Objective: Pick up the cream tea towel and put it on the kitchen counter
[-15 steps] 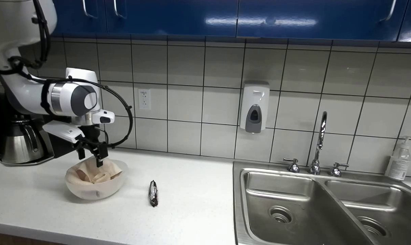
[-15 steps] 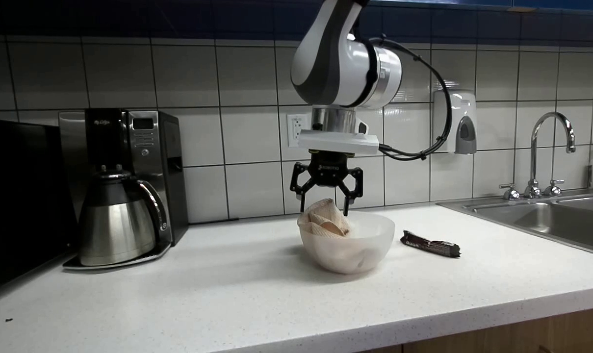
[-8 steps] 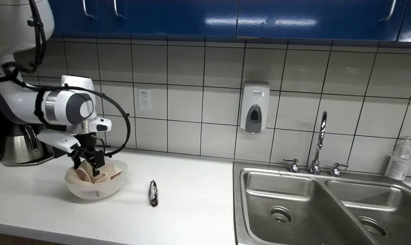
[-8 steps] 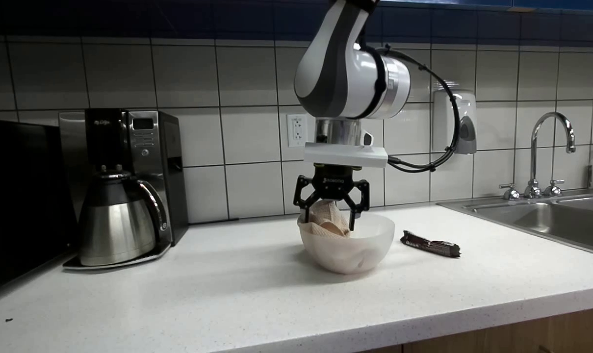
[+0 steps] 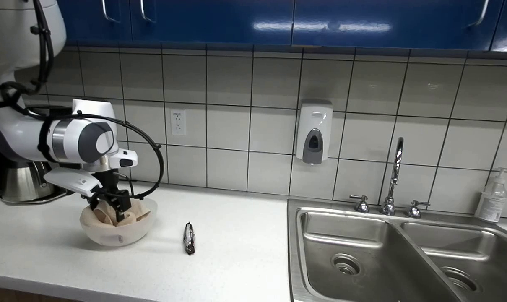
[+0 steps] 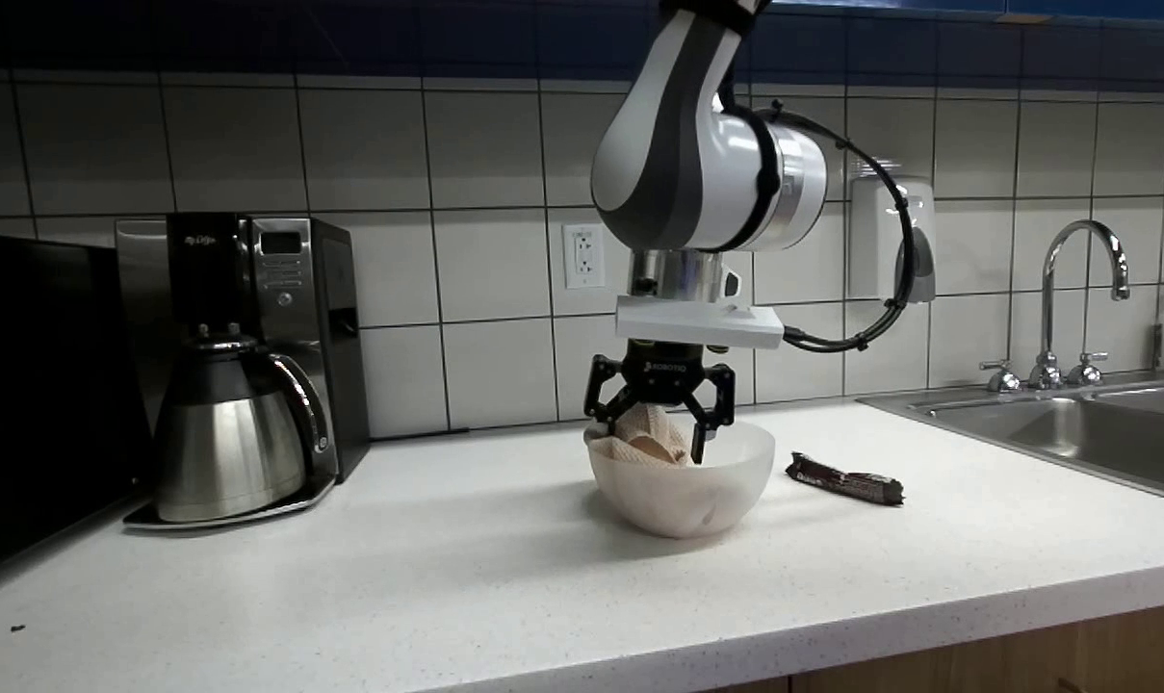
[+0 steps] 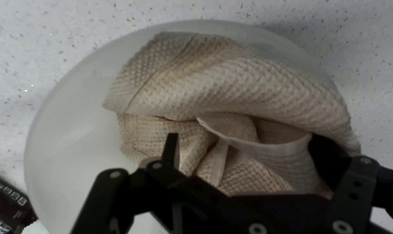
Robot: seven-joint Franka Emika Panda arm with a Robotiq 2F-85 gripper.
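Towel (image 7: 235,84) lies bunched in bowl (image 7: 66,152) on table (image 6: 427,587) | pincer (image 6: 652,443) spread astride raised folds, nothing pinched yet | straddle presumably chosen so thick cloth is gathered on closing | lift, set-down judged undone

Towel (image 5: 105,215) in bowl (image 5: 129,235), spread pincer (image 5: 106,212), sink (image 5: 398,251)

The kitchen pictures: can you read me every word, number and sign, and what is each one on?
"ROBOTIQ": on the gripper, in an exterior view.
Coffee maker: curly name blurred, button labels too small.
Wrapped bar: white print too blurred.
Soap bottle: label too small.
Soap dispenser and wall socket: marks too small.
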